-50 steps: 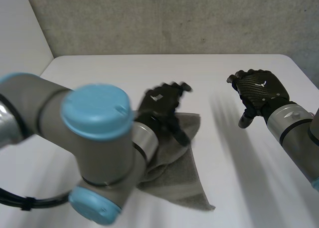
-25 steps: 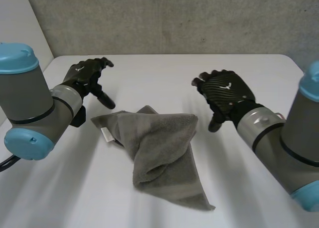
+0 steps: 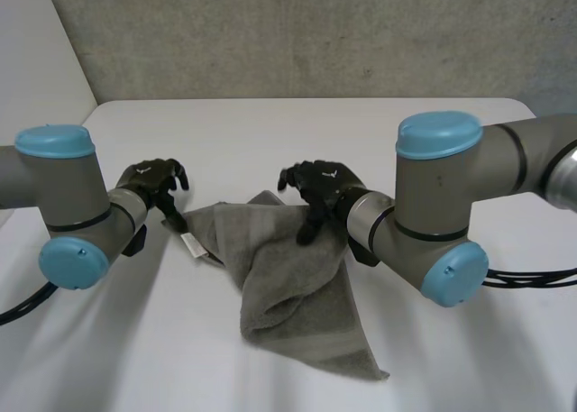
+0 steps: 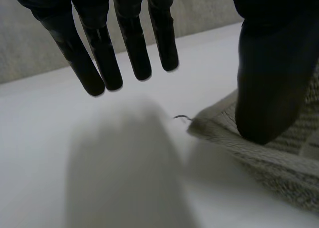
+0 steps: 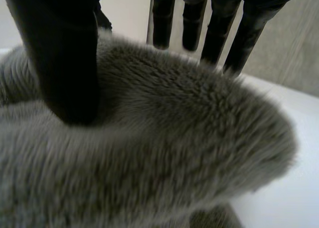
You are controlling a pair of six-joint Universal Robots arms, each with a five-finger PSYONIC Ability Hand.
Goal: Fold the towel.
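A grey towel [image 3: 293, 281] lies crumpled near the middle of the white table [image 3: 270, 123], bunched into thick folds, with one pointed corner trailing toward my camera's side. A small white label [image 3: 191, 243] shows at its left edge.

My left hand [image 3: 151, 179] is at the towel's left corner. In the left wrist view that hand [image 4: 132, 38] is spread wide open. Its fingers [image 4: 99, 63] are straight and hang over bare table, off the cloth, while the thumb [image 4: 264, 83] points down onto the towel's corner hem [image 4: 279, 158]. It grips nothing.

My right hand [image 3: 320, 185] is at the towel's far edge, toward the right. In the right wrist view I see a raised hump of towel [image 5: 189, 128] sitting between the thumb [image 5: 60, 53] and the fingers [image 5: 163, 23]. The thumb presses into the pile on the near side, and the straight fingers reach down past the hump on the far side. They stand well apart, so the hand is open rather than pinching

The two hands are near each other, with the towel's far edge between them
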